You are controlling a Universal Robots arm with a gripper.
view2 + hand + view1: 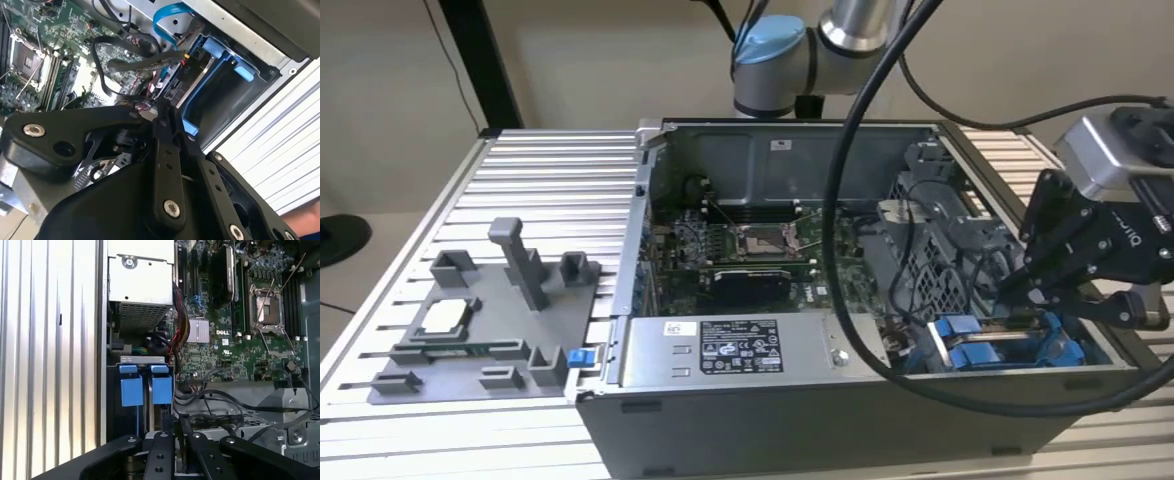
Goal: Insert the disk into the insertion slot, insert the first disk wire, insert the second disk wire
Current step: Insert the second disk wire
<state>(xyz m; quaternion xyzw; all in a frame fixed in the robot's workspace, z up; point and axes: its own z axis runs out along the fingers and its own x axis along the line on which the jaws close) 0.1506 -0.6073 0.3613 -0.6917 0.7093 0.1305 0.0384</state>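
The disk point(977, 347) sits in the insertion slot point(1014, 352) at the front corner of the open computer case on the exterior view's right; its blue carrier tabs point(132, 390) stand up. The blue frame point(212, 70) runs round the disk's connector end point(174, 87). My gripper point(1041, 300) hangs just above that end. Its black fingers point(165, 445) are shut on a black disk wire point(181, 432), whose cable point(225, 412) trails off over the motherboard. In the second wrist view my gripper point(164, 111) is tip-down beside the connector end.
A grey power-supply box point(727, 350) lies along the case front beside the bay. Loose black cables point(135, 57) and a blue ribbon cable point(170, 12) crowd the bay. A motherboard point(747, 245) fills the case floor. A grey fixture plate point(474, 325) lies on the ribbed table at the exterior view's left.
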